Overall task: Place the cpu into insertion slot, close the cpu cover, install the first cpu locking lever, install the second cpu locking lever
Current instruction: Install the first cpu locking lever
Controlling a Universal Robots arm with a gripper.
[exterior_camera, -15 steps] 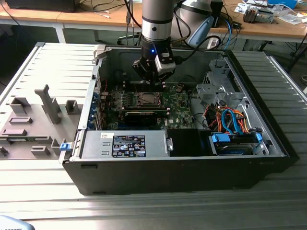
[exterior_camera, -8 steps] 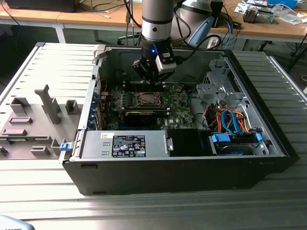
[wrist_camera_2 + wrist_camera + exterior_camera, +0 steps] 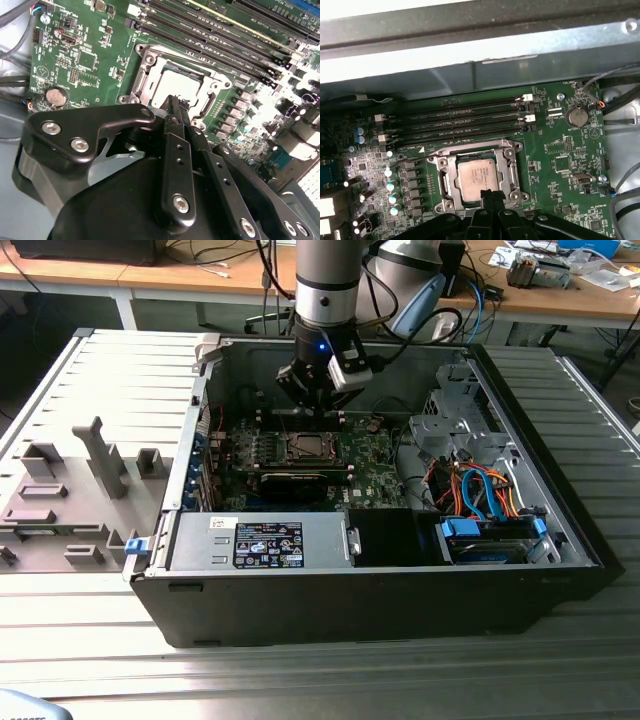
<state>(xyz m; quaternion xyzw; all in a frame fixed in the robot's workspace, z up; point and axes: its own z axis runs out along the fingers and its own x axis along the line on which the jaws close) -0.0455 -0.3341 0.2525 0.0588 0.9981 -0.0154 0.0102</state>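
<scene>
Nearest, in both wrist views: black pincer (image 3: 175,106) (image 3: 489,194), drawn narrow, fingers close side by side. Grips nothing. Hangs just over the near edge of the insertion slot (image 3: 470,151); whether touching it, cannot tell.

Just beyond the tips: the cpu (image 3: 477,173) (image 3: 178,86), silver top up, lying flat and square within the slot. First step looks done.

Around the chip: the cpu cover (image 3: 511,172) (image 3: 150,80), apparently folded down flat, with the chip showing through its cut-out. Second step looks done too, though a full seat is hard to confirm.

Locking levers: hard to pick out along the socket's sides. Impossible to say whether either is latched, so counted as left to do, or at least unconfirmed.

Further out: green board (image 3: 560,155), then long black memory slots (image 3: 465,122) beyond the socket, then the grey case wall (image 3: 495,70).

Furthest, in the exterior view: arm reaching down into the open computer case (image 3: 400,590), pincer (image 3: 318,405) above the socket (image 3: 303,447), with the case resting on a ribbed grey surface (image 3: 120,370).
</scene>
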